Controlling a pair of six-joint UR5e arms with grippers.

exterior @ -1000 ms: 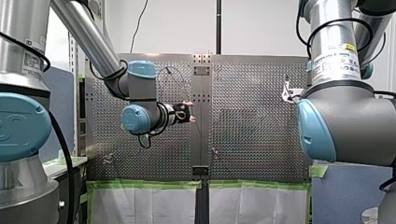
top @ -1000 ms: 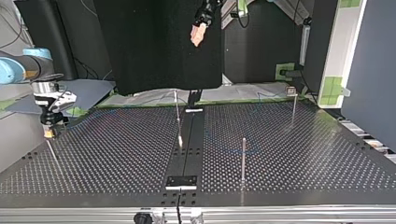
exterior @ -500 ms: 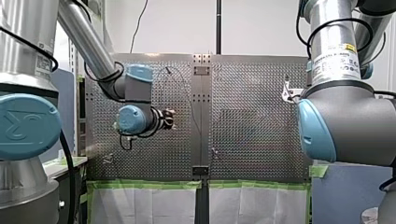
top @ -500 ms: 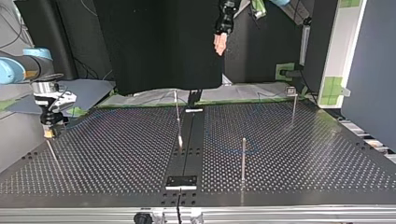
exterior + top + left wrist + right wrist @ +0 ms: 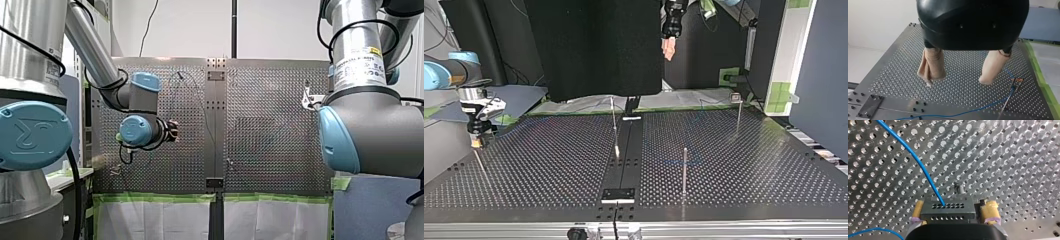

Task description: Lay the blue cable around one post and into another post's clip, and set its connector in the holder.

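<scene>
right wrist view: my right gripper (image 5: 953,213) is pinching the grey connector (image 5: 948,208), yellow pads (image 5: 989,210) pressed on both its ends, low over the perforated table (image 5: 1010,157). the blue cable (image 5: 920,167) leaves the connector's upper row of holes and arcs away across the table. another stretch of it shows beside the gripper's body. a short post (image 5: 959,188) stands just behind the connector, can't tell if they touch. left wrist view: my left gripper (image 5: 956,81) is spread wide, beige pads (image 5: 931,66) well apart, nothing between them, hanging clear above the table. below it the cable lies flat on the table and runs up to a clip post (image 5: 1015,84) near one pad, can't tell if it sits in the clip. top view: left gripper is high up against the dark backdrop, well apart from the table. right gripper is low at the table's left edge. three thin upright posts: near post (image 5: 684,170) right of the centre strip, middle post (image 5: 614,125) just left of the strip, far post (image 5: 738,112) at the right rear. a faint stretch of cable lies on the table by the near post, can't tell which side it passes. front view: left gripper is over the table's left half, right gripper at its right edge.
</scene>
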